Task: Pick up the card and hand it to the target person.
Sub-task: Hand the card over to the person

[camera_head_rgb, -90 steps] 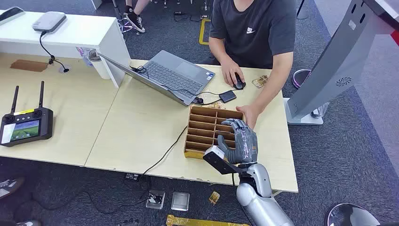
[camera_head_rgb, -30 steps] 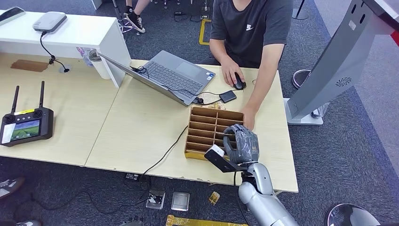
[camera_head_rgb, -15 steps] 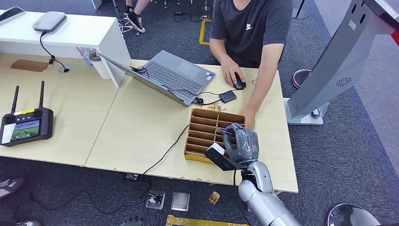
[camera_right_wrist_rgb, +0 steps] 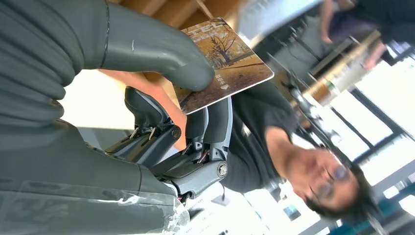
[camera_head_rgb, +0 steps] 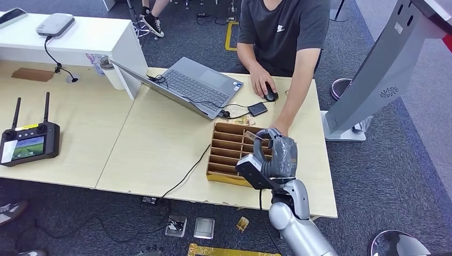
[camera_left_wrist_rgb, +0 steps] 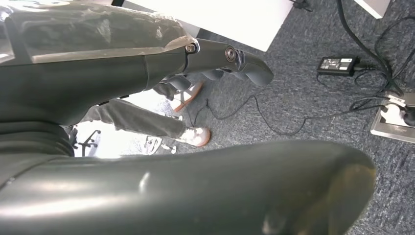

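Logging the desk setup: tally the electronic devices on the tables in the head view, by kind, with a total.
Laptop: 1
Mouse, under the person's hand: 1
Remote controller with screen and antennas: 1
Small black box on a cable: 1
Grey device on the white table: 1
Dark phone-like item, partly cut off at the edge: 1
Total: 6

Open laptop (camera_head_rgb: pixel 200 85) on table (camera_head_rgb: pixel 154 141); remote controller (camera_head_rgb: pixel 27 143) well apart
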Available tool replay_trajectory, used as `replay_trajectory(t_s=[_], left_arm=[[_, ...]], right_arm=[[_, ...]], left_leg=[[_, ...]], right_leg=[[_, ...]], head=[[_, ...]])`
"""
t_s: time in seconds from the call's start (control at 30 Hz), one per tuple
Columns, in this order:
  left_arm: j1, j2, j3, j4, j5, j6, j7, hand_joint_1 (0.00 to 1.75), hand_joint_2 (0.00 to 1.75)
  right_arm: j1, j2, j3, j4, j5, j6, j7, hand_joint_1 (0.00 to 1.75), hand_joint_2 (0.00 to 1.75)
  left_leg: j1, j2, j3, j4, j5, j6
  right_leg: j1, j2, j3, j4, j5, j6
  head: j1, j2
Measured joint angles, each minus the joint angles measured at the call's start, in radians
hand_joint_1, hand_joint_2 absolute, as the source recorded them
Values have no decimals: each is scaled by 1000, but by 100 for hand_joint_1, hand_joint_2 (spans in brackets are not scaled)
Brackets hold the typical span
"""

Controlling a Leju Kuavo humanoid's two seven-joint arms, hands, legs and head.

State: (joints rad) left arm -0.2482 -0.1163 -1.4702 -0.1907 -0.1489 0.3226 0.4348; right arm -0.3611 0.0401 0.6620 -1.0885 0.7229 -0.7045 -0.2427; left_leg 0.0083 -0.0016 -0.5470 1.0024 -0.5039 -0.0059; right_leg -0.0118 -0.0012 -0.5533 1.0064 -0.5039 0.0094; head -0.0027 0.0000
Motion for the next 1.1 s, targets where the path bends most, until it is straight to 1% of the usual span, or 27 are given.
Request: replay_trajectory(t_s=[0.13,0.3,0.43,0.57,0.77,0.8,0.83,0.87,0.9,0.93,0.97,1.0,1.1], left_arm=[[0,-1,0,0,-1,3,0,0,0],[-1,-3,0,0,-13,3,0,0,0],[-2,-11,0,0,-26,6,0,0,0],[-5,-19,0,-1,-39,11,0,0,0],[-6,-29,0,-2,-54,11,0,0,0],[-6,-29,0,-2,-55,11,0,0,0],[-6,-30,0,-2,-56,11,0,0,0],[-6,-30,-1,-2,-58,11,0,0,0],[-6,-30,-1,-2,-59,10,0,0,0],[-5,-30,-1,-2,-61,10,0,0,0],[-5,-30,-1,-2,-63,9,0,0,0],[-5,-30,-1,-2,-65,8,0,0,0],[-4,-31,-1,-2,-70,4,0,0,0]], right_arm=[[5,-12,2,-108,-7,1,-1,175,175],[-29,-15,5,-129,-53,2,-34,175,175],[-107,-1,6,-45,-47,4,-62,175,175],[-186,29,4,76,7,5,-80,175,175],[-268,71,-6,232,100,5,-56,175,175],[-277,77,-8,252,114,5,-49,164,175],[-284,84,-11,271,130,5,-43,136,175],[-289,91,-16,288,146,5,-36,100,175],[-292,97,-19,303,163,5,-31,58,175],[-294,102,-24,315,182,5,-27,24,175],[-294,107,-28,323,202,4,-25,9,175],[-292,111,-35,331,220,4,-24,1,175],[-286,125,-61,343,260,4,-37,0,175]], left_leg=[[0,0,0,0,0,0],[0,0,0,0,0,0],[0,0,0,0,0,0],[0,0,0,0,0,0],[0,0,0,0,0,0],[0,0,0,0,0,0],[0,0,0,0,0,0],[0,0,0,0,0,0],[0,0,0,0,0,0],[0,0,0,0,0,0],[0,0,0,0,0,0],[0,0,0,0,0,0],[0,0,0,0,0,0]], right_leg=[[0,0,1,0,0,0],[0,0,1,0,0,0],[0,0,1,0,0,0],[0,0,1,0,0,0],[0,0,1,1,0,0],[0,0,1,0,0,0],[0,0,1,0,0,0],[0,0,1,0,0,0],[0,0,1,0,0,0],[0,0,0,0,0,0],[0,0,0,0,0,0],[0,0,1,0,0,0],[0,0,1,0,0,0]], head=[[1,0],[1,0],[1,0],[1,0],[1,0],[1,0],[1,0],[1,0],[1,0],[1,0],[1,0],[1,0],[1,0]])
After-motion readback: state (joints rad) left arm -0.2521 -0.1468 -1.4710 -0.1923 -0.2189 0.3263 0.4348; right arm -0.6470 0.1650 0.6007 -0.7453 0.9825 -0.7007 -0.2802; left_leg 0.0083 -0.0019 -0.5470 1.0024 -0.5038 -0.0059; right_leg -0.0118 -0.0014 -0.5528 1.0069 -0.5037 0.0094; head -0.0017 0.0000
